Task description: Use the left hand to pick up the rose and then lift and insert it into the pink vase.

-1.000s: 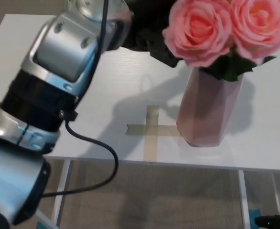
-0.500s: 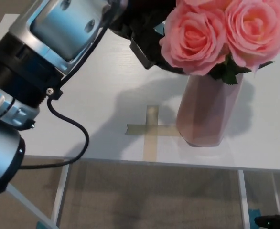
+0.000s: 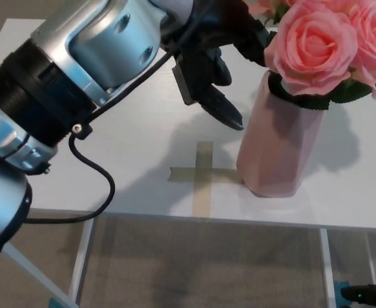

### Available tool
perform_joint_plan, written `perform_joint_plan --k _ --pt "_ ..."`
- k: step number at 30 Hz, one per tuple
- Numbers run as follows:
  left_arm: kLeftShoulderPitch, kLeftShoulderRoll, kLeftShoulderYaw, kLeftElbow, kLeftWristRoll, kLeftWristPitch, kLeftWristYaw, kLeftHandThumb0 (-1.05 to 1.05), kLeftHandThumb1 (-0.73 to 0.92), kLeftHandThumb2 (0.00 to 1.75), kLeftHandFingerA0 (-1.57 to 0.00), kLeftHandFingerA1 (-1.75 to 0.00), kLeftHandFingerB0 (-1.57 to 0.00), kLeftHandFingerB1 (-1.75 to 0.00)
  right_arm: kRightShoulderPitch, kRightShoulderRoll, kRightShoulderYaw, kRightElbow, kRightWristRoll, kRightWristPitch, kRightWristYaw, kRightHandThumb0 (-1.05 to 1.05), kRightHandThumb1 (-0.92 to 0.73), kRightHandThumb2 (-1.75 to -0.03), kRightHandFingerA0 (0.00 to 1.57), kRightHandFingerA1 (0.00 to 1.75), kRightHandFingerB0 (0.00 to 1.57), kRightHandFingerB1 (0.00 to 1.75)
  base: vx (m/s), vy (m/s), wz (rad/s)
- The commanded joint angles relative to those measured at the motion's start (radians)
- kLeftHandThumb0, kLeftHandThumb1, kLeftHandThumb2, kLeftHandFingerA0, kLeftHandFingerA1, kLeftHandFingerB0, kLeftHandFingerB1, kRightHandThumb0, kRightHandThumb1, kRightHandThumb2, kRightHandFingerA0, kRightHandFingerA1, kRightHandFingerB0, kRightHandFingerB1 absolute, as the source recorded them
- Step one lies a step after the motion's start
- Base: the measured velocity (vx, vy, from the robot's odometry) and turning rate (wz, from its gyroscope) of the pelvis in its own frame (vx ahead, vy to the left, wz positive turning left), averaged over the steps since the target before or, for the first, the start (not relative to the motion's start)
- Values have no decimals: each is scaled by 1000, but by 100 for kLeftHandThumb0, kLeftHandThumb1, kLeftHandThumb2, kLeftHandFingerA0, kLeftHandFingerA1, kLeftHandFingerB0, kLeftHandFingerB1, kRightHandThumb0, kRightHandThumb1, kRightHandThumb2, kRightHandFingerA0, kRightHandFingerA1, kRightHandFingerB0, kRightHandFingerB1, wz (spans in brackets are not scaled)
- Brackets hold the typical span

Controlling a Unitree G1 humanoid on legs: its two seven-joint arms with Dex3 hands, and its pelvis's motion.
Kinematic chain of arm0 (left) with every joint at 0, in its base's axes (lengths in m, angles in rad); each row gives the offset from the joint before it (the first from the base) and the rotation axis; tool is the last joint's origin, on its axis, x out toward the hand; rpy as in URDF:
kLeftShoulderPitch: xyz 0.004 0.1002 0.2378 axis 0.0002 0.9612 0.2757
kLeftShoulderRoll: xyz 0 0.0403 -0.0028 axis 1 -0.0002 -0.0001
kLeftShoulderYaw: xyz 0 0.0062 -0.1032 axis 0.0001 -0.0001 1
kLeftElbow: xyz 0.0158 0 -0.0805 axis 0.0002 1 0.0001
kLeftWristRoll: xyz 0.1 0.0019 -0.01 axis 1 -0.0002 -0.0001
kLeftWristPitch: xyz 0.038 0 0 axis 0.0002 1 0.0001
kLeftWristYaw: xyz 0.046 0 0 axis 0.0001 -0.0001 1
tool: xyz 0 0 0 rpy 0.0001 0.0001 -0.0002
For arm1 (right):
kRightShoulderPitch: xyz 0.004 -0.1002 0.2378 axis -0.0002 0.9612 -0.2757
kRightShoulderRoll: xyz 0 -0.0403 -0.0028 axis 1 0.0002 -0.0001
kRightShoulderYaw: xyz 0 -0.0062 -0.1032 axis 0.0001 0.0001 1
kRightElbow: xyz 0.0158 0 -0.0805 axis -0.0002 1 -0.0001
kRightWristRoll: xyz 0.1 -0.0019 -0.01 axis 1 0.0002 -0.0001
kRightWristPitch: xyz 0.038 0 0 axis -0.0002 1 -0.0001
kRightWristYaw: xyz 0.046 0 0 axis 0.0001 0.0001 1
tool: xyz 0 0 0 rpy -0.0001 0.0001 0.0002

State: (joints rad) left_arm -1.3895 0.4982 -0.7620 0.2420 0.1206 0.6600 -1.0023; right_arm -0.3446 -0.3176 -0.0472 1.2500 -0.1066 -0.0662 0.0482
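- Where the faceted pale pink vase stands on the white wooden table, the pink fabric roses sit in its mouth, blooms crowded at the far right with dark green leaves spilling over the rim.
- I cannot tell which single bloom is the one I carried; they press against each other at the top edge of the view.
- My black left hand hangs just left of the vase's upper part, near the blooms, with its thick fingers spread and pointing down toward the table, closed on nothing that I can see.
- Whether my hand brushes the leaves I cannot tell; it is dark on dark there.
- My silver and black left forearm fills the left of the view, a black cable looping down from it past the near table edge.
- A cross of tan tape lies on the table, its right arm reaching the vase's foot.
- Shadows of arm and vase fall across the tabletop.
- Beyond the near edge I see brownish floor and the white table legs.
- Of my right hand only a black finger shows, at the bottom right corner.
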Motion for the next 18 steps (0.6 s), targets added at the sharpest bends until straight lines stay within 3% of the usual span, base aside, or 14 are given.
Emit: perform_joint_plan --k 1,2,3,4,6,8,9,10,11,12,14,15,17,18 --pt "-20 14 -44 -42 128 -16 -37 -81 31 63 -38 -42 -2 -11 3 -4 2 5 -2 15 4 -34 -66 -59 60 42 56 40 0 0 0" --pt "-29 15 -75 -54 171 -20 -33 -67 29 73 -50 -52 -3 -5 2 -3 0 5 0 16 6 -34 -66 -59 60 42 56 40 0 0 0" --pt "-32 13 -85 -58 186 -16 -34 -67 28 72 -51 -53 -3 -5 1 -3 0 5 1 16 7 -33 -66 -59 60 42 56 40 0 0 0" --pt "-33 13 -89 -64 197 -11 -35 -80 34 59 -59 -52 0 -17 1 -4 0 4 0 17 8 -34 -66 -59 60 42 55 39 0 0 0" --pt "-32 16 -94 -79 214 -7 -38 -67 26 71 -58 -64 -4 -5 1 -5 1 3 -1 18 7 -33 -66 -59 60 41 54 39 0 0 0" --pt "-33 29 -98 -98 239 3 -57 -66 26 72 -60 -63 0 -2 0 -7 1 5 -1 17 6 -33 -66 -59 60 41 55 39 0 0 0" --pt "-31 30 -91 -98 241 16 -63 -66 27 72 -51 -54 -3 -4 1 -6 1 3 -1 17 6 -33 -66 -59 60 41 55 39 0 0 0" --pt "-28 32 -85 -99 243 13 -62 -81 33 60 -53 -46 0 -14 0 -6 0 3 0 18 6 -33 -66 -59 60 41 55 39 0 0 0" --pt "-22 36 -76 -100 247 10 -60 -81 33 60 -53 -46 0 -14 -1 -6 -1 2 1 18 7 -33 -66 -59 60 41 55 39 0 0 0" --pt "-15 34 -61 -100 242 17 -56 -67 27 72 -50 -53 -3 -4 1 -7 -1 1 1 17 8 -33 -66 -59 59 41 55 39 0 0 0" --pt "-2 38 -35 -88 238 -10 -46 -69 26 72 -60 -62 0 0 6 -8 3 -2 -2 11 7 -33 -66 -59 59 41 55 39 0 0 0" --pt "1 36 -25 -86 238 -4 -43 -82 33 61 -50 -45 0 -15 7 -7 5 -2 -4 12 6 -33 -66 -59 59 41 55 39 0 0 0" --pt "7 42 -2 -98 243 -16 -40 -81 38 53 -21 -32 0 -18 9 -6 4 2 -3 11 6 -33 -66 -59 59 41 55 39 0 0 0" --pt "10 44 12 -104 239 -19 -39 -81 38 53 -21 -32 0 -18 10 -6 4 3 -3 10 6 -33 -66 -59 59 41 55 39 0 0 0"
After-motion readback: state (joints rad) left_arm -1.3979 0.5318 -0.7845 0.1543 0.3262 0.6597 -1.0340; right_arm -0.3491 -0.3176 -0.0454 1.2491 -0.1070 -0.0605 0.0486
